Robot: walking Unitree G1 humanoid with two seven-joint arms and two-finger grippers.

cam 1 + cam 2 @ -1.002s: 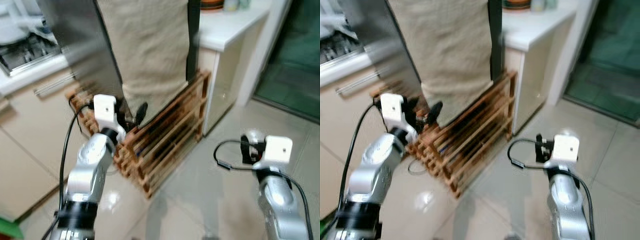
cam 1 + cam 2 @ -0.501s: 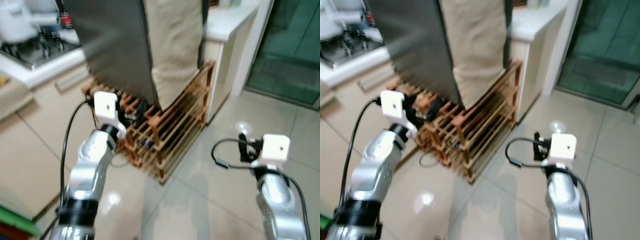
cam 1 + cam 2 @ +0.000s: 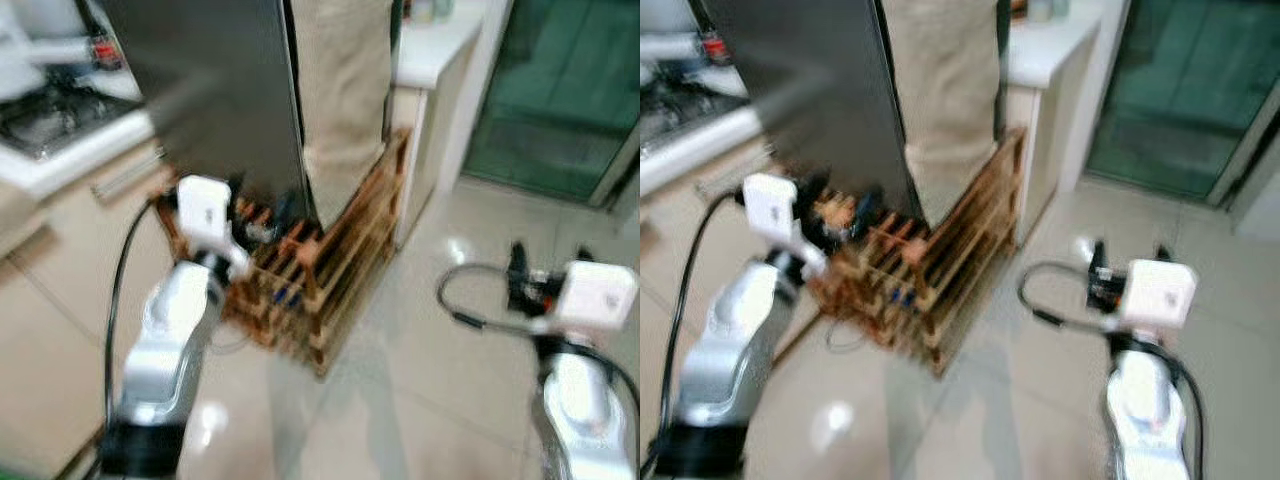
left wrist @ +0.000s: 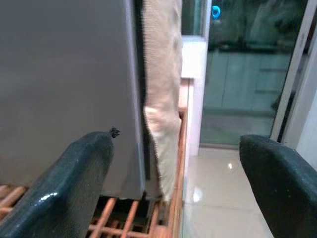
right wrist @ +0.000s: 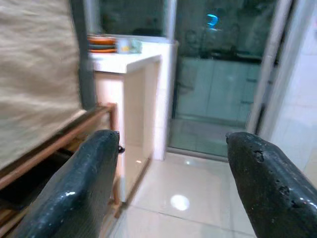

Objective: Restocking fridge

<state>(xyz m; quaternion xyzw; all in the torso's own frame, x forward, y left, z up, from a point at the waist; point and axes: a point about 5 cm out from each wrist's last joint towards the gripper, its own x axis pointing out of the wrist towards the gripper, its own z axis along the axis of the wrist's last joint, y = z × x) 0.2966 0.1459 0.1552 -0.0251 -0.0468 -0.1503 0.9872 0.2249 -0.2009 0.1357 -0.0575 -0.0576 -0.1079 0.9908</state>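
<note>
The fridge [image 3: 220,100] is a tall dark grey box with a beige cloth [image 3: 340,90] hanging down its front. It stands on a wooden slatted rack [image 3: 340,260]. My left gripper [image 3: 262,212] is held up at the fridge's lower corner, just above the rack. It is open and holds nothing, and its wrist view shows the two black fingers [image 4: 64,183] spread wide on either side of the fridge's edge [image 4: 133,99]. My right gripper [image 3: 548,268] hovers over the tiled floor to the right, open and empty [image 5: 171,173].
A white counter [image 3: 435,50] on a pale cabinet stands right behind the rack. A stove [image 3: 50,100] and a cabinet with a bar handle [image 3: 120,175] are on the left. A green glass door [image 3: 560,90] is at the back right. Glossy floor tiles [image 3: 440,390] lie open between my arms.
The whole view has shifted and blurred, so the camera has moved. The fridge's grey side now faces me more. The left gripper stays by the fridge's base and the right arm sits further right.
</note>
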